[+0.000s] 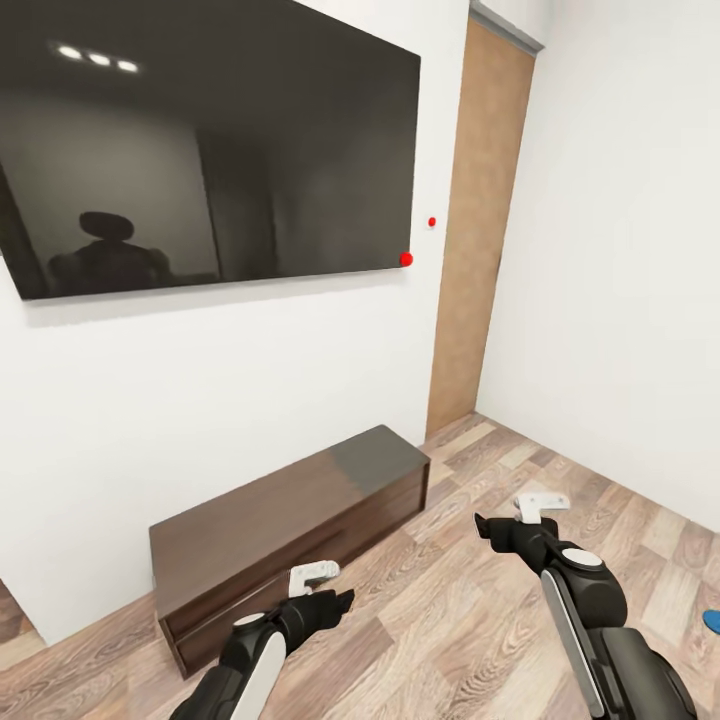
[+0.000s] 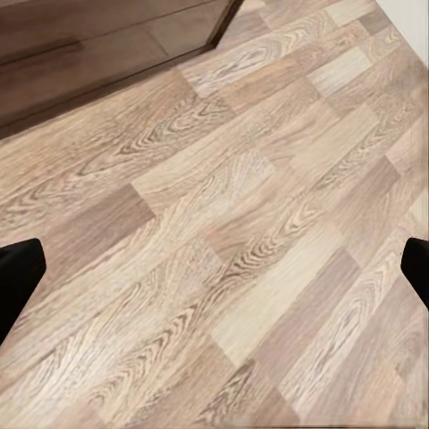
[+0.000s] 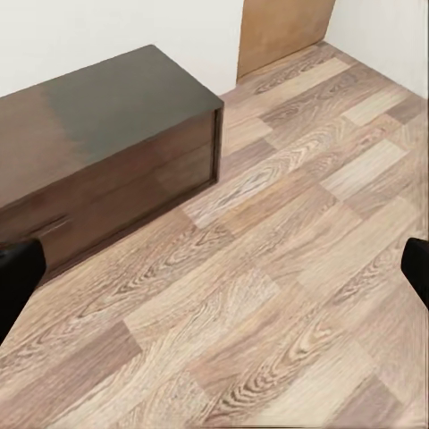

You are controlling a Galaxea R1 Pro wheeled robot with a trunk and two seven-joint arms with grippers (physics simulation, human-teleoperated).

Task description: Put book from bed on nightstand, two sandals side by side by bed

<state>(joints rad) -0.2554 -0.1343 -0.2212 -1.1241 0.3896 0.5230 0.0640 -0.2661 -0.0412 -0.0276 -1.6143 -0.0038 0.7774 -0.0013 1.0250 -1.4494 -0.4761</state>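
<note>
Both the left gripper (image 1: 322, 583) and right gripper (image 1: 522, 518) hang released and empty, the robot facing a low bench cabinet (image 1: 290, 525) under a wall television (image 1: 210, 150), searching; one blue sandal (image 1: 711, 620) edges in far right, so turning right seems next.

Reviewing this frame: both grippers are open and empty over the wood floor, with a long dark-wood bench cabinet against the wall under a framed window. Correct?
Not quite. Above the bench cabinet hangs a large black wall screen, not a window, as the head view shows. The left gripper and right gripper are open and empty over the wood floor.
</note>
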